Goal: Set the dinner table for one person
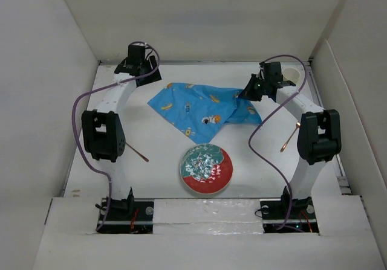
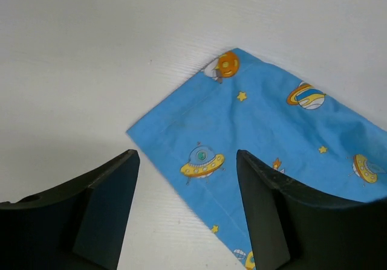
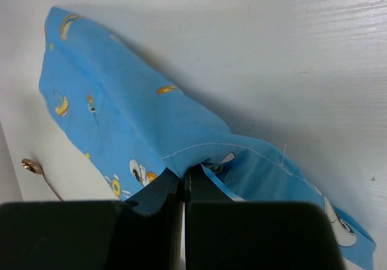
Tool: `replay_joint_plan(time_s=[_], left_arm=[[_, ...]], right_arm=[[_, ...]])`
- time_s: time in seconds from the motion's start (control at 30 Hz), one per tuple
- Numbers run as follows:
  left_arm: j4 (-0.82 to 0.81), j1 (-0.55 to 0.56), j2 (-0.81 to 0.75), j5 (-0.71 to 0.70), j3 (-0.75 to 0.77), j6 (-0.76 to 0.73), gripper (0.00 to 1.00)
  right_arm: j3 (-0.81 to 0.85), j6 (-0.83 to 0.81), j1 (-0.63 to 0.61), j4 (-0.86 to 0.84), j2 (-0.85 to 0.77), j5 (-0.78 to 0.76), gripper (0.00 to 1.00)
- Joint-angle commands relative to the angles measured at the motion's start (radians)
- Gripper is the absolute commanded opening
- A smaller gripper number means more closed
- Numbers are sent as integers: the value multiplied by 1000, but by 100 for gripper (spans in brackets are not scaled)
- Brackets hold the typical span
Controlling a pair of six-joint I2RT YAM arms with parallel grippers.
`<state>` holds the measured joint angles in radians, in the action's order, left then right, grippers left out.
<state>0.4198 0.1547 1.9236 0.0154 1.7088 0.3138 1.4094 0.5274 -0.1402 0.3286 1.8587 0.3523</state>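
My left claw, spread wide, hovers over one corner of the blue cartoon-print cloth. My right claw, pressed together, pinches the cloth's far edge and raises a fold. The white desk lies under both and carries a red-rimmed plate nearer my bases.

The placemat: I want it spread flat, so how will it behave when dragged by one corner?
Probably floppy: the placemat sags and folds where the right gripper pinches it. Likely light, being thin cloth. Dragged, it may bunch, not slide flat.
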Motion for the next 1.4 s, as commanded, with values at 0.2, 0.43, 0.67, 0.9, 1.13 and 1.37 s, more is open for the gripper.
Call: replay_joint_plan(time_s=[0.2,0.43,0.67,0.9,1.13,1.37], left_arm=[[-39,140,-324,-45,-383,-6,55],[-105,169,-264,23,-565,42,55],[-76,244,-77,-80,-421,51,57],[-52,244,60,-166,-331,30,47],[39,255,215,-394,-132,-39,0],[50,148,278,-416,115,-42,0]], right_arm=[[-7,-9,-6,-2,-69,-64,0],[13,-35,-6,-14,-59,-35,0],[-23,-49,-6,-42,-76,-3,0],[-115,-43,-6,-86,-118,20,0],[-168,-3,-6,-125,-147,68,0],[-196,26,-73,-119,-158,100,0]])
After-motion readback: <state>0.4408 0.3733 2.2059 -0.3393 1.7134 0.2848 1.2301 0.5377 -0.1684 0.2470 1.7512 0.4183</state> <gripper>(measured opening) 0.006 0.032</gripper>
